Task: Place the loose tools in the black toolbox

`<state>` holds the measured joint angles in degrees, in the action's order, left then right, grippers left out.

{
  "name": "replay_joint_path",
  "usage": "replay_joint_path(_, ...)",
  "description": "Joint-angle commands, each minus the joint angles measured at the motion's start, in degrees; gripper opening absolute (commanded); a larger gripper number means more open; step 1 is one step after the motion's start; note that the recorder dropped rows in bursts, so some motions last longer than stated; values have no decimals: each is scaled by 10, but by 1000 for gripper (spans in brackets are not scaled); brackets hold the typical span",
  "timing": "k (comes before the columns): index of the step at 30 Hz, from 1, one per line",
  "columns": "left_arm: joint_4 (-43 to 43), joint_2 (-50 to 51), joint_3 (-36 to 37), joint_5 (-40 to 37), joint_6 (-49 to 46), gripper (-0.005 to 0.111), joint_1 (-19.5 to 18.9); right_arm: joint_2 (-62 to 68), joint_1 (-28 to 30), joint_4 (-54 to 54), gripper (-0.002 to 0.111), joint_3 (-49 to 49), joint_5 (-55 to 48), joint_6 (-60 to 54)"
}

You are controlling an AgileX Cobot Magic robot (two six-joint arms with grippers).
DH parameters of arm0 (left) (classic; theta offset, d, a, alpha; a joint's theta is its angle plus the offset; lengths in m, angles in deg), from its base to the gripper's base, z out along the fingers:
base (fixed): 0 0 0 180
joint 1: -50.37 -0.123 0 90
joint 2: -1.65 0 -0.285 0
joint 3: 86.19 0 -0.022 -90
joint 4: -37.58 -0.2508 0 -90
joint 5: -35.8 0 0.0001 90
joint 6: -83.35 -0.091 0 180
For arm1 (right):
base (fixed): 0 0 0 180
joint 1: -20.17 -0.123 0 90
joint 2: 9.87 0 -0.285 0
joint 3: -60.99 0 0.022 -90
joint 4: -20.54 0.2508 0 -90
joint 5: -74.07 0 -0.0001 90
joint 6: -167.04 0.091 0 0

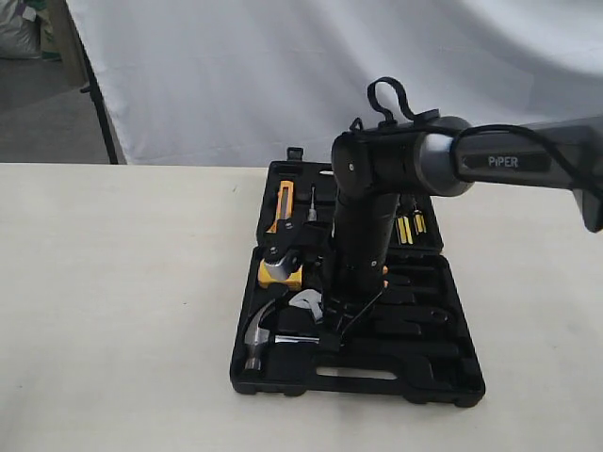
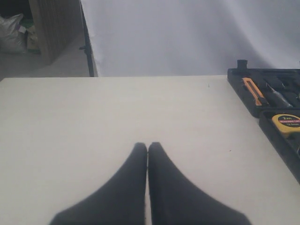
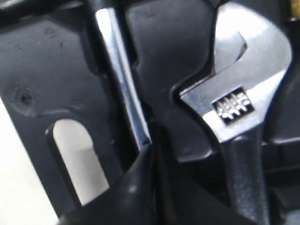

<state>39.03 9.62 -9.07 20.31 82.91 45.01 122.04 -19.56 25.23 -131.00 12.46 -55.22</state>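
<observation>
While the right arm leans steeply down over the black toolbox (image 1: 450, 381), it blocks only a middle strip of the near half from the exterior view. The steel claw hammer (image 1: 258, 337) lies in that half, head at the left corner, handle partly hidden under the arm. Close up, the right gripper (image 3: 151, 151) has its fingers pressed together, tips right at a bright steel shank. The silver adjustable wrench (image 3: 243, 96) sits just beside it in its moulded recess, handle cut off by the picture edge. A yellow tape measure (image 1: 281, 274) and an orange-handled tool (image 1: 280, 209) lie nearby in the box. The left gripper (image 2: 147, 149), also pressed together, hangs over the bare bench (image 1: 113, 311), well apart from the box.
</observation>
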Motion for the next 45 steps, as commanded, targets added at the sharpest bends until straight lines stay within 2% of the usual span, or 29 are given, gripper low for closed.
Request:
replay_joint_path(1, 3, -2, 1, 0, 4, 1, -1, 34, 3, -35, 1, 13, -7, 23)
replay_joint_path(11, 3, -2, 1, 0, 4, 1, -1, -71, 3, -31, 1, -28, 14, 63)
replay_joint_path(18, 3, -2, 1, 0, 4, 1, -1, -124, 3, 47, 1, -32, 59, 63)
replay_joint_path(23, 3, -2, 1, 0, 4, 1, -1, -102, -6, 121, 1, -27, 88, 30)
replay_joint_path(32, 3, -2, 1, 0, 4, 1, -1, 20, -53, 131, 1, -26, 144, 24)
replay_joint_path(36, 3, -2, 1, 0, 4, 1, -1, 49, -57, 128, 1, -26, 153, 24)
replay_joint_path(40, 3, -2, 1, 0, 4, 1, -1, 32, -57, 106, 1, -29, 149, 37)
replay_joint_path(45, 3, -2, 1, 0, 4, 1, -1, -60, -57, 99, 1, -34, 153, 49)
